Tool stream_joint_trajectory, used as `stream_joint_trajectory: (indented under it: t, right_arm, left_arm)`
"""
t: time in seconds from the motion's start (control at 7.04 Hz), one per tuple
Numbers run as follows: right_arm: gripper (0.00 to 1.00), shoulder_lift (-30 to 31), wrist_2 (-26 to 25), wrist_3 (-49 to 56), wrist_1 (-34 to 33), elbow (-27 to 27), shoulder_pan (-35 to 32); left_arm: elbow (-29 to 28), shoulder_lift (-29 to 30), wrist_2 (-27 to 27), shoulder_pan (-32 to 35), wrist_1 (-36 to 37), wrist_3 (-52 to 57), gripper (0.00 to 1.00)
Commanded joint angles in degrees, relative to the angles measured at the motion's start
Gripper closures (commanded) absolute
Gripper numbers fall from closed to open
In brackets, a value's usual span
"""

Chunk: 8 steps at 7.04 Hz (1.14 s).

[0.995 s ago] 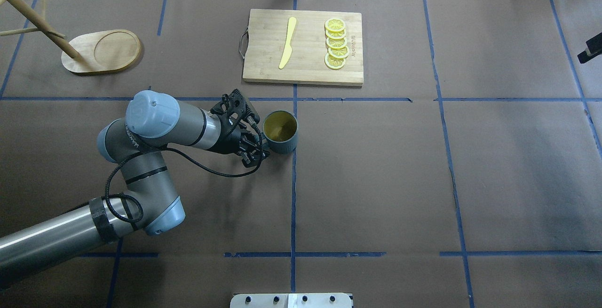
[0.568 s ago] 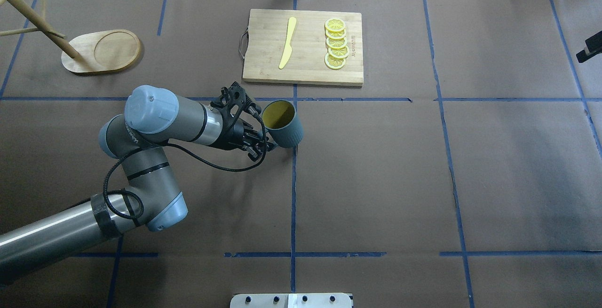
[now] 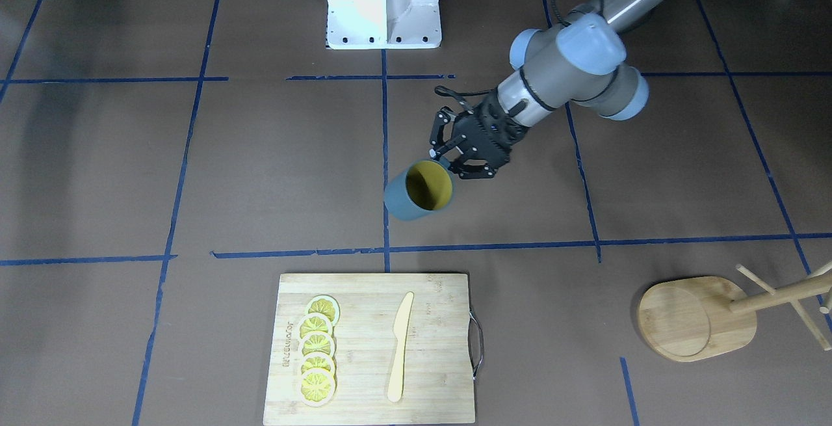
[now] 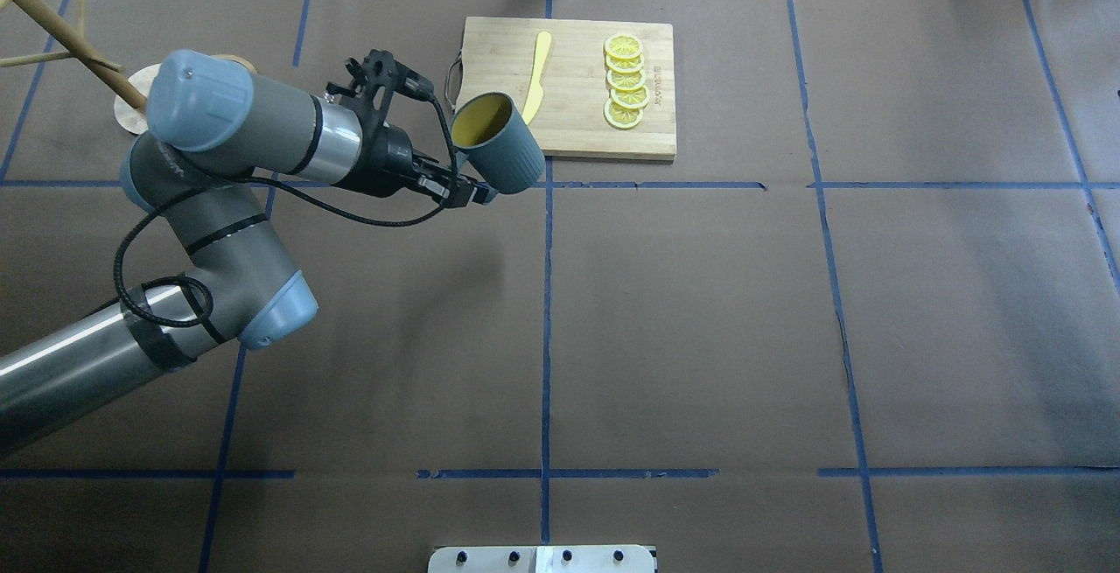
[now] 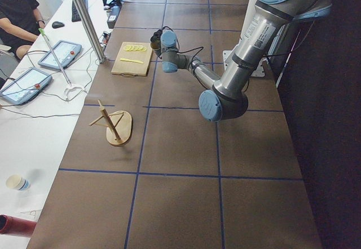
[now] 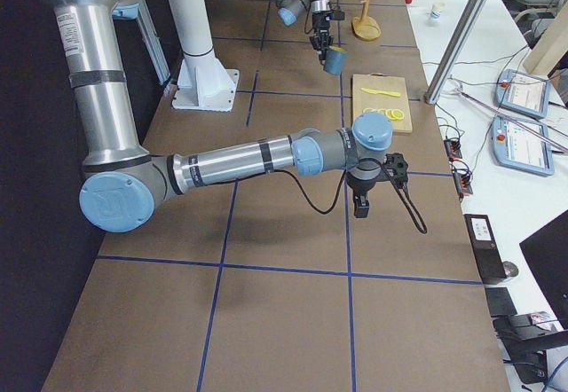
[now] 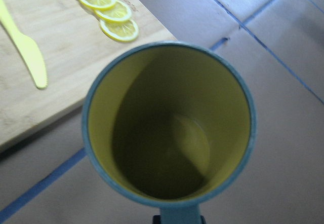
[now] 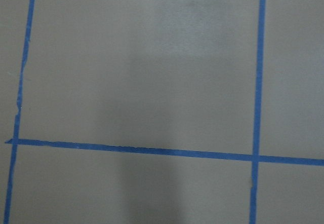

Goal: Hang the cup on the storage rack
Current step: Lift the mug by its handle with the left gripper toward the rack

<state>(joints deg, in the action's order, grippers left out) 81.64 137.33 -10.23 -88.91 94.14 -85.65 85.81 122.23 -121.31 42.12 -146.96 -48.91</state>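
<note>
Overhead exterior view: the dark blue-grey cup (image 4: 507,157) with a smooth yellow inside hangs in the air above the brown paper table cover (image 4: 700,310), near the rectangular bamboo cutting board (image 4: 577,48). It is tilted, its round mouth leaning toward the left gripper (image 4: 475,192). The black fingers of this gripper are clamped on the cup's handle, which is hidden there. In the left wrist-mounted view only a stub of the handle shows, cut off at the bottom edge, and no lettering can be seen.

The light bamboo storage rack (image 3: 695,325) stands well apart, on the robot's left. Its thin pegs are cut by the frame edge, and in the overhead view the left arm covers most of its oval base.

The right gripper (image 6: 359,207) shows only small from the side — I cannot tell if it is open or closed.

On the board lie a flat yellow knife (image 4: 534,83) and a row of round lemon slices (image 4: 626,83).
</note>
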Motion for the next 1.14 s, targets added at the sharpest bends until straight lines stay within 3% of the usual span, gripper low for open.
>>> stream_joint_trajectory:
  t: [0.0, 0.43, 0.57, 0.99]
  right_arm:
    - [0.0, 4.11, -1.26, 9.39, 0.05, -0.27, -4.77]
    - [0.0, 12.63, -2.94, 10.67, -0.12, 2.35, -7.42]
    - [0.0, 13.45, -4.42, 11.89, -0.21, 3.06, -7.42]
    - [0.0, 14.68, -4.09, 13.22, -0.04, 5.87, -7.42]
  left_arm:
    - [0.32, -1.82, 0.11, 4.26, -10.67, -25.22, 1.0]
    - [0.32, -2.18, 0.2, 13.04, -12.74, -53.75, 1.0]
    - [0.15, -2.18, 0.98, 14.55, -12.74, -58.44, 1.0]
    - [-0.99, -3.05, 11.85, 14.92, -17.63, -78.38, 1.0]
